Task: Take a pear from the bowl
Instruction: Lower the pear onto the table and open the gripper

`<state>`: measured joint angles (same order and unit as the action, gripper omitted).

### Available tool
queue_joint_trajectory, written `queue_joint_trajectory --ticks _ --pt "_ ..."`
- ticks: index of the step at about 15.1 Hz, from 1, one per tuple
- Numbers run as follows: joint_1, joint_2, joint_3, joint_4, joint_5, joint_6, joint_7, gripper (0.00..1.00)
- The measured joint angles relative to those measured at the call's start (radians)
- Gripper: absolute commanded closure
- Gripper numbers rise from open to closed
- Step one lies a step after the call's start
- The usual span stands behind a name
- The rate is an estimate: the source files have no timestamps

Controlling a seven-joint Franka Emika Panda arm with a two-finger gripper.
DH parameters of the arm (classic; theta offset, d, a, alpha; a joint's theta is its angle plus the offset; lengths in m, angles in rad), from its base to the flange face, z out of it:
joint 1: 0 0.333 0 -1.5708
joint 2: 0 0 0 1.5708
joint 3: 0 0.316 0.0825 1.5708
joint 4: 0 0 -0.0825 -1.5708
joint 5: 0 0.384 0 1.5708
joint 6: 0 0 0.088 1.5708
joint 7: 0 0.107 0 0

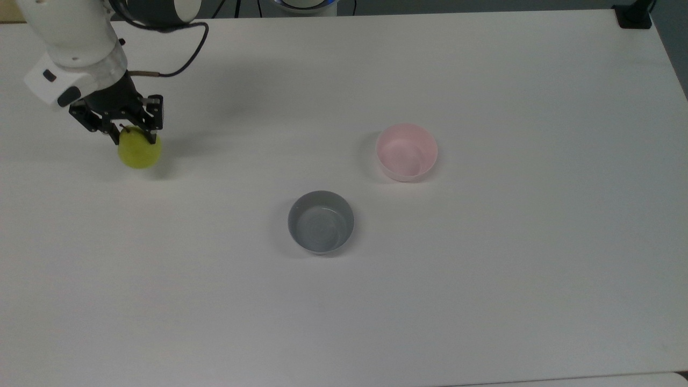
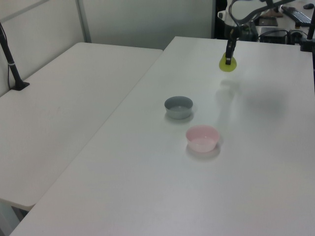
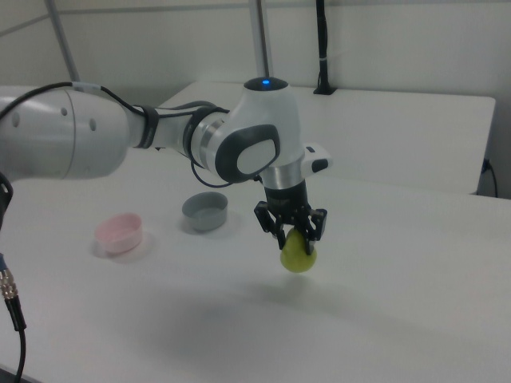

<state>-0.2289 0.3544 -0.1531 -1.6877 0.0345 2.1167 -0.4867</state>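
A yellow-green pear (image 1: 140,151) (image 2: 227,64) (image 3: 298,254) hangs in my gripper (image 1: 135,137) (image 3: 293,237), whose black fingers are shut on its upper part. It hangs just above the white table (image 1: 484,301) at the top view's left, far from the bowls. The pale pink bowl (image 1: 407,152) (image 2: 202,138) (image 3: 120,232) stands empty near the table's middle.
A grey bowl (image 1: 321,221) (image 2: 178,106) (image 3: 205,211), also empty, sits next to the pink one. A second white table (image 2: 59,113) adjoins on the left view's left. A black clamp (image 1: 634,15) grips the table's far corner in the top view.
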Motion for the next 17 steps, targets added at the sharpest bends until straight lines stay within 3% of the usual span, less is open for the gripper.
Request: queue_joint_trajectory --ticks 6,7,9,10,12,17 --pt "0.002 0.069 0.004 0.0 0.0 0.038 0.0 0.99" --pt "0.002 0.075 0.004 0.0 0.0 0.043 0.0 0.92" --pt "0.003 0.086 0.005 0.0 0.0 0.048 0.0 0.57" --pt "0.003 0.086 0.005 0.001 0.0 0.048 0.0 0.3" --pt "0.003 0.087 0.005 0.002 0.0 0.048 0.0 0.0" --pt "0.003 0.083 0.005 0.01 0.0 0.048 0.0 0.0"
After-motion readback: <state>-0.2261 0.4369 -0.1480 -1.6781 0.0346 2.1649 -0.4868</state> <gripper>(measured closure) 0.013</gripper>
